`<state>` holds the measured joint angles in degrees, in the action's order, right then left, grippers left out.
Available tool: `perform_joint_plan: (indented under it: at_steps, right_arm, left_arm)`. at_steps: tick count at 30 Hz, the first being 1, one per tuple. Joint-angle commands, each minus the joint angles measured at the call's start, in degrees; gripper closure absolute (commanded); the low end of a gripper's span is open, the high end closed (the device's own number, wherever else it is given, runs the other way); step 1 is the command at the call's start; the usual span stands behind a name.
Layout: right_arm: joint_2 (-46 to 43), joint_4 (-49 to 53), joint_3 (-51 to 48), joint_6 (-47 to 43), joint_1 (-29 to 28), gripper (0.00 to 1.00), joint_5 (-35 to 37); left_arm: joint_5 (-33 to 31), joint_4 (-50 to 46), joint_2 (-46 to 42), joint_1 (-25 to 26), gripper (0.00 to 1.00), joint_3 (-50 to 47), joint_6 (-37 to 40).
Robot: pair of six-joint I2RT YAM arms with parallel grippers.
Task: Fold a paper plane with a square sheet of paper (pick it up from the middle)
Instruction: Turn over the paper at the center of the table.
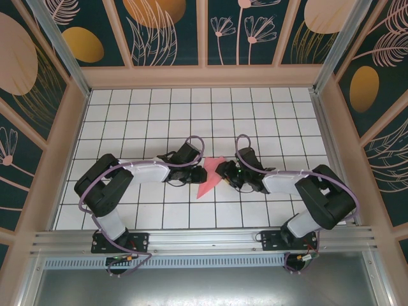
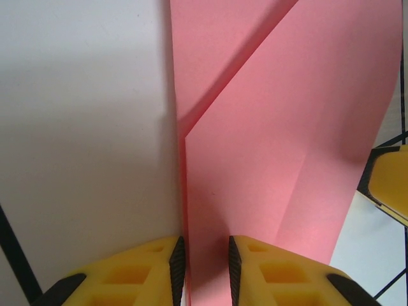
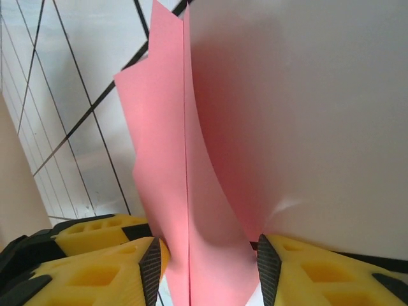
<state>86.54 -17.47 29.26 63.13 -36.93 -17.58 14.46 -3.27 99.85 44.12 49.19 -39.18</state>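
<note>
pink paper [image 1: 209,178], part-folded wedge, sits mid table [image 1: 159,115] btwn the two arms, narrow end toward near-left. left gripper [image 1: 198,171] and right gripper [image 1: 222,171] face each other across it, close together. left wrist cam: jaws nearly closed, narrow gap, paper [image 2: 268,159] runs up btwn the pads [image 2: 177,261], fold edge touching one pad; can't tell if actually pinched. right wrist cam: jaws abt half apart, creased paper [image 3: 169,159] upright btwn them, not gripped yet.
</note>
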Motion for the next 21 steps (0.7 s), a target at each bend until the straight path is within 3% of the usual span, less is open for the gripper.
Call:
perform_joint_plan:
  at_steps: [1,8,21]
  right_arm:
    - [1.8,-2.4,2.2,-1.4,-0.3,0.53,-1.3]
    - [3.5,-7.3,3.3,-2.7,-0.3,0.51,-4.0]
    - [7.3,-9.5,6.4,-7.6,-0.1,0.50,-1.3]
  left_arm:
    - [2.1,1.0,2.6,0.6,0.72,0.3,0.4]
    - [2.2,1.1,2.7,0.5,0.72,0.2,0.4]
    - [1.7,1.4,1.9,0.6,0.73,-0.6,-0.5]
